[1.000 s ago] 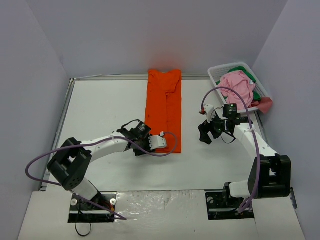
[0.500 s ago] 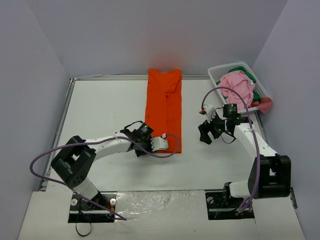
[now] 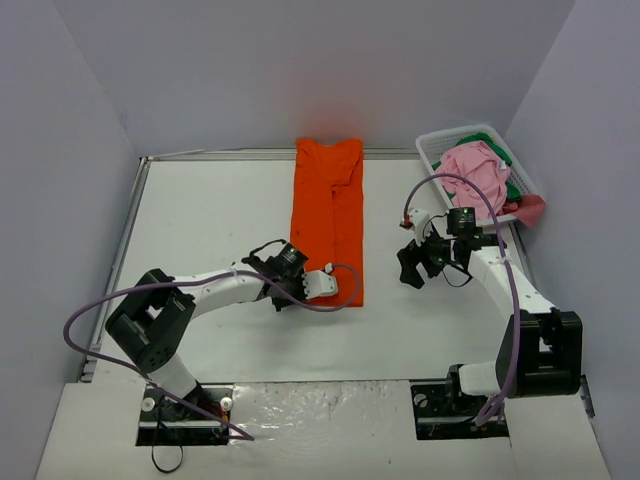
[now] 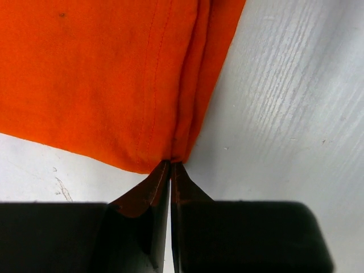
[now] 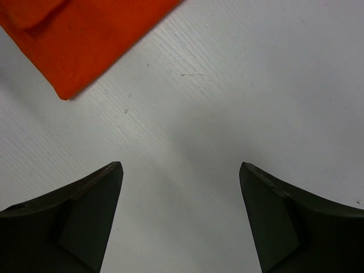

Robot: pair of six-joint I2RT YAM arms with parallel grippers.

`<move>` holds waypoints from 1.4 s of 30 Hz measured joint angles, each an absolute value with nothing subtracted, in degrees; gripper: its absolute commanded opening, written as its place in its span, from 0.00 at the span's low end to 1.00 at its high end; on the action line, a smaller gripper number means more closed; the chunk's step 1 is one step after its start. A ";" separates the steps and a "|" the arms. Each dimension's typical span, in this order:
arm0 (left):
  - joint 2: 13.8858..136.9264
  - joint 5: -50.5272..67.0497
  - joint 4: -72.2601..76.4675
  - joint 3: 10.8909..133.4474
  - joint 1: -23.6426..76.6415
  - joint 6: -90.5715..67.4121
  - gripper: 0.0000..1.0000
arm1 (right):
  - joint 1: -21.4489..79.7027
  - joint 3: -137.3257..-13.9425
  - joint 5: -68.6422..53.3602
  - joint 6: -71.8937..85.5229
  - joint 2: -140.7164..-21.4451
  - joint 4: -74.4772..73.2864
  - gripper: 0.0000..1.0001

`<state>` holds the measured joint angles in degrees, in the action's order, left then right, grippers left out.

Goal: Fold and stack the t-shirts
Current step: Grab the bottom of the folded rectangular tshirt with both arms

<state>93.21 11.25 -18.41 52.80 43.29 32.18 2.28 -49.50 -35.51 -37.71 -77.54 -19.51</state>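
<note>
A bright orange t-shirt [image 3: 328,215] lies folded in a long strip down the middle of the table. My left gripper [image 3: 328,286] is at its near end; in the left wrist view the jaws [image 4: 170,164] are closed together, pinching the corner of the orange hem [image 4: 114,74]. My right gripper [image 3: 411,268] hovers open and empty over bare table to the right of the strip; its wrist view shows the open gripper [image 5: 180,166] and a corner of the orange shirt [image 5: 79,40]. A pink t-shirt [image 3: 475,170] and a green one [image 3: 513,188] lie bunched in the basket.
The white slotted basket [image 3: 432,150] stands at the back right, against the right wall. A metal rail [image 3: 130,235] runs along the table's left edge. Purple cables loop off both arms.
The left arm's elbow has shifted slightly toward the shirt while its gripper has stayed at the shirt's near end. The right arm and the shirts have not moved.
</note>
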 measured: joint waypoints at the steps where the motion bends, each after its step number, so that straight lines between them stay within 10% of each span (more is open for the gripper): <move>1: 93.27 12.01 -18.83 53.08 42.87 32.03 0.02 | 2.33 -49.50 -35.81 -37.76 -77.49 -19.51 0.79; 12: 94.41 21.08 -28.40 60.45 36.42 30.94 0.03 | 9.06 -48.82 -38.63 -41.50 -75.64 -19.81 0.75; 26: 96.88 23.27 -31.64 62.24 35.81 29.65 0.02 | 21.65 -47.27 -37.91 -43.62 -79.83 -20.34 0.39; 42: 96.90 25.56 -33.67 63.22 32.60 26.20 0.02 | 30.09 -52.97 -31.42 -43.35 -90.76 -20.45 0.40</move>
